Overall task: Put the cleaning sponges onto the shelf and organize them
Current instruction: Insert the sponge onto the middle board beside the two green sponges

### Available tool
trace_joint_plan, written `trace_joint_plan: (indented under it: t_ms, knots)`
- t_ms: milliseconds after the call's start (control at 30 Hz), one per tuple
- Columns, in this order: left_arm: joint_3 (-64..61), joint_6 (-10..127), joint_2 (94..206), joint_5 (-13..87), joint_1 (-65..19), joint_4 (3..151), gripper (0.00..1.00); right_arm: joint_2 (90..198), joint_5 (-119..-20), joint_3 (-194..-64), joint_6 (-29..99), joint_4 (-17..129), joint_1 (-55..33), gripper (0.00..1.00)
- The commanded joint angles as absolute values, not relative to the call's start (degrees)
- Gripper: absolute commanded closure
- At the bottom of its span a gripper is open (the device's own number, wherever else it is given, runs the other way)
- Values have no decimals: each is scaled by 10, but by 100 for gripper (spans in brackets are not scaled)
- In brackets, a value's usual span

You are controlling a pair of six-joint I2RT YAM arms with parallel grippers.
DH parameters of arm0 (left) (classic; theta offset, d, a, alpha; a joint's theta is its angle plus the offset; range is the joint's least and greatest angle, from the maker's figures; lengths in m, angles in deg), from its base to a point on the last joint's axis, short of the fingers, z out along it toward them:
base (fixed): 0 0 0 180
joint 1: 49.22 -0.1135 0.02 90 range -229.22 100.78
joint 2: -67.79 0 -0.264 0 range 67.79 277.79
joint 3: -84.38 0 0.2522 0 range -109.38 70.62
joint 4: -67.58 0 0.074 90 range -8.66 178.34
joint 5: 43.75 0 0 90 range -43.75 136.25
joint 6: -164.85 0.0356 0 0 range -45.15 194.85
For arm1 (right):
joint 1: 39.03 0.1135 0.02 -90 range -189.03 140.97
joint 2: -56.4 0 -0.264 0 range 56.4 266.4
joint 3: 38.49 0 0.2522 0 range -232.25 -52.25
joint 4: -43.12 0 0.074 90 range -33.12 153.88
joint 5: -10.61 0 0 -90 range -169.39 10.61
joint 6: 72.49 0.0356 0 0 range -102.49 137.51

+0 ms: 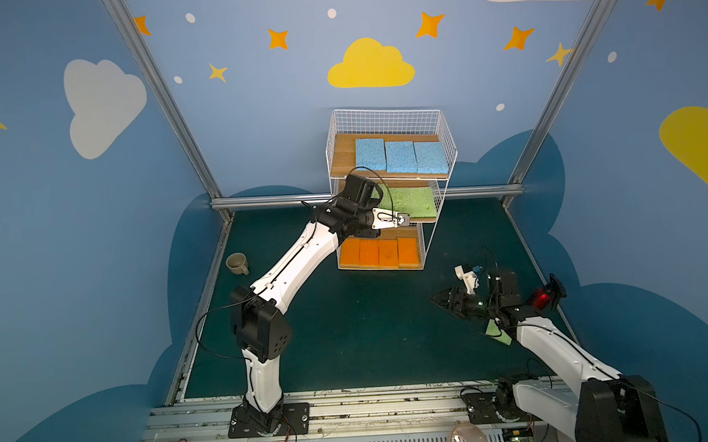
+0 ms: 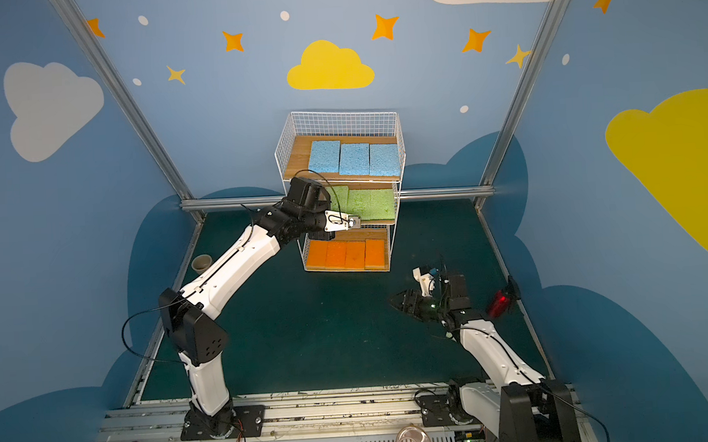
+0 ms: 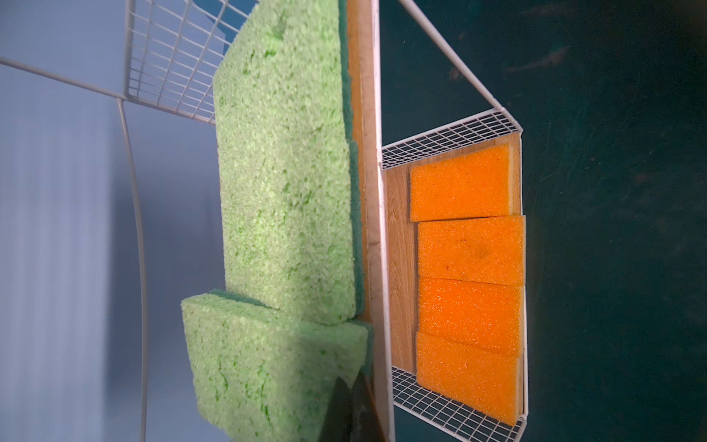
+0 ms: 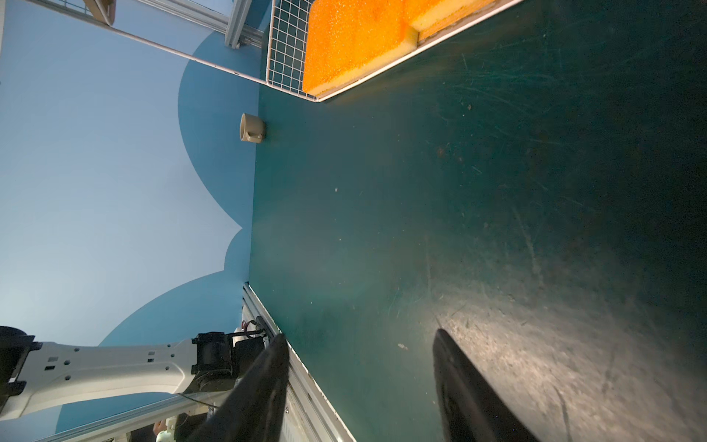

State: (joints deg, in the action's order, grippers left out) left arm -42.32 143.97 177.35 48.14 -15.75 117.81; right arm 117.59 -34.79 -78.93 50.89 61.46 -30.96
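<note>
Blue walls painted with clouds and stars enclose a dark green worktop (image 1: 350,334), which I watch from above. At the back stands the shelf (image 1: 449,142), nearly full. Three blue sponges (image 1: 401,156) lie side by side on its top board, and four orange sponges (image 1: 379,252) lie in a row on the bottom board. Three green sponges (image 1: 409,202) sit on the middle board. In the left wrist view the nearest green sponge (image 3: 267,363) lies out of line with its neighbours.

My left pincer (image 3: 344,407) is closed, its tip right beside that crooked sponge; I cannot tell whether they touch. My right pincer (image 4: 360,333) hangs partly open and empty, low over the worktop. The last green sponge (image 1: 497,331) lies on the worktop, half hidden under the right arm.

I judge that ten of the eleven sponges are shelved. What remains is to straighten the crooked one and shelve the last.
</note>
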Motion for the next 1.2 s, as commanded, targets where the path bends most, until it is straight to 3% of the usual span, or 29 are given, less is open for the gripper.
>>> trace_joint_plan:
  t_ms: [0,1167]
  knots:
    - [-441,1435,1777,477,-160,1191,97,1169,-341,-800,502,619,-307,41]
    - [-492,1365,1819,501,-174,1210,97,1170,-343,-799,502,618,-307,41]
